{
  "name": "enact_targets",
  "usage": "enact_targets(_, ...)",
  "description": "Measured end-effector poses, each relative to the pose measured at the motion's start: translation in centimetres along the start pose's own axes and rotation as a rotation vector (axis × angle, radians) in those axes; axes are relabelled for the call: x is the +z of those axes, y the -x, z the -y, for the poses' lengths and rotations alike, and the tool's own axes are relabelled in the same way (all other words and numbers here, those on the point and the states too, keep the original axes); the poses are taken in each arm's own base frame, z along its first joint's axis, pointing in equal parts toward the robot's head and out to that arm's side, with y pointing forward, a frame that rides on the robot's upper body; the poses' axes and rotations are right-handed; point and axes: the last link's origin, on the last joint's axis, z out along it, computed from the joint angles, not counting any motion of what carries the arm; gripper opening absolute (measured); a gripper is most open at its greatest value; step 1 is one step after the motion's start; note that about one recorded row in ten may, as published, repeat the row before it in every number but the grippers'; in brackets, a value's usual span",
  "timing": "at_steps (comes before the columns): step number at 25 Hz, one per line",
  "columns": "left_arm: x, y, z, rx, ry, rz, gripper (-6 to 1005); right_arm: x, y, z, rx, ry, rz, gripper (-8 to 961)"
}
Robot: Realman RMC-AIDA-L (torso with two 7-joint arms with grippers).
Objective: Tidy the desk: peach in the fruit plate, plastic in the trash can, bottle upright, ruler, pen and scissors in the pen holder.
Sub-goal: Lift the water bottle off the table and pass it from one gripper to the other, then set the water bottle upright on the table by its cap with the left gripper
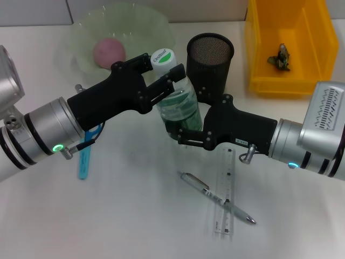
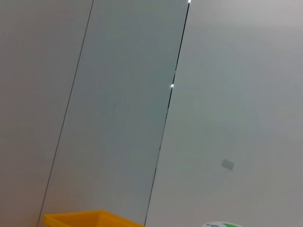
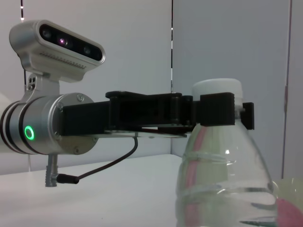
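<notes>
The water bottle [image 1: 177, 100] stands upright mid-desk, dark writing on its white cap [image 1: 162, 56] reading 'Cestbon' beside a green mark. The left gripper [image 1: 160, 70] clamps its neck; the right gripper [image 1: 183, 135] is open at its base. Behind: mesh pen holder [image 1: 210, 54], peach [image 1: 109, 52] in the glass plate [image 1: 86, 27], plastic scrap [image 1: 280, 57] in the yellow bin [image 1: 259, 48]. Nearer, pen [image 1: 215, 197] lies across ruler [image 1: 225, 205]; blue scissors [image 1: 84, 159] peek from under the left arm.

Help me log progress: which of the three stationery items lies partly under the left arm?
The blue-handled scissors; the pen and the ruler lie crossed in the open, nearer the right arm.
</notes>
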Motion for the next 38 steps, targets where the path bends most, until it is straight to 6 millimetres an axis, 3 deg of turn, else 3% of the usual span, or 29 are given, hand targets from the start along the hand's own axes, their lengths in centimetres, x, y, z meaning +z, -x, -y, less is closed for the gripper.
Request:
enact_targets(24,-1.9,-1.3,1.9,0.092,-0.065,0.012,443,-1.1,-0.9,-0.2,0.04,-0.041,-0.006,818)
enact_targets(38,-4.2,-2.4,4.6,0.145,-0.244,0.01,442,-1.5,-1.6,-0.8,0.066,-0.027,-0.035,818)
